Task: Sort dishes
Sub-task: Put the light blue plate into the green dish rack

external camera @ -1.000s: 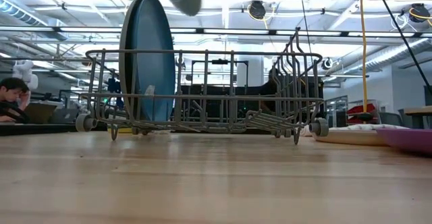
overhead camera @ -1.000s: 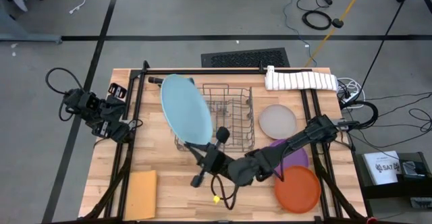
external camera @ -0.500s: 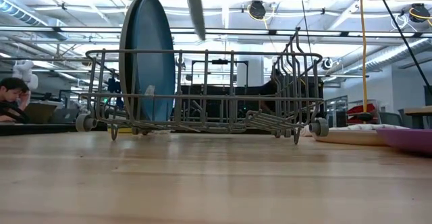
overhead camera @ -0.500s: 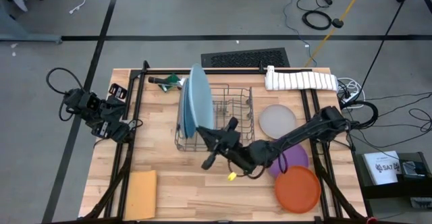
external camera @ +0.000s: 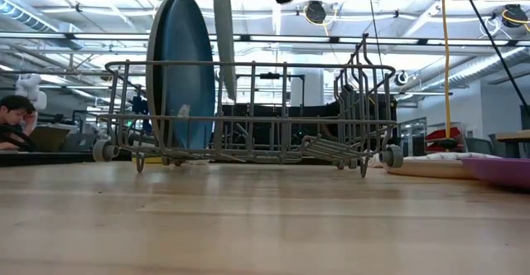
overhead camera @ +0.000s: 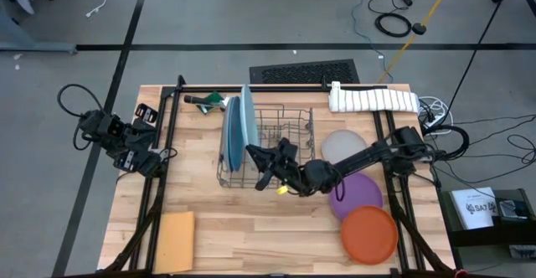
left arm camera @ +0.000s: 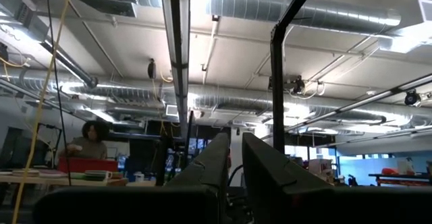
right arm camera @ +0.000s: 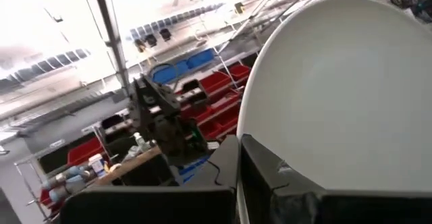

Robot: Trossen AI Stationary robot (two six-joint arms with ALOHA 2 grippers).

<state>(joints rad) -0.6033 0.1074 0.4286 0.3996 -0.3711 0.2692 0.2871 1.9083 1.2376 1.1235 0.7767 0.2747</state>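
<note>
Pale teal plate (overhead camera: 248, 127) upright beside racked blue plates (overhead camera: 231, 136).

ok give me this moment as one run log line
right gripper: shut on large pale teal plastic plate, upright over wire rack | two large blue plates racked | left gripper: parked at table's left edge

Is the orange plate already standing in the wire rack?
No: in the high view the orange plate lies flat on the table near its front right corner, apart from the wire rack.
</note>
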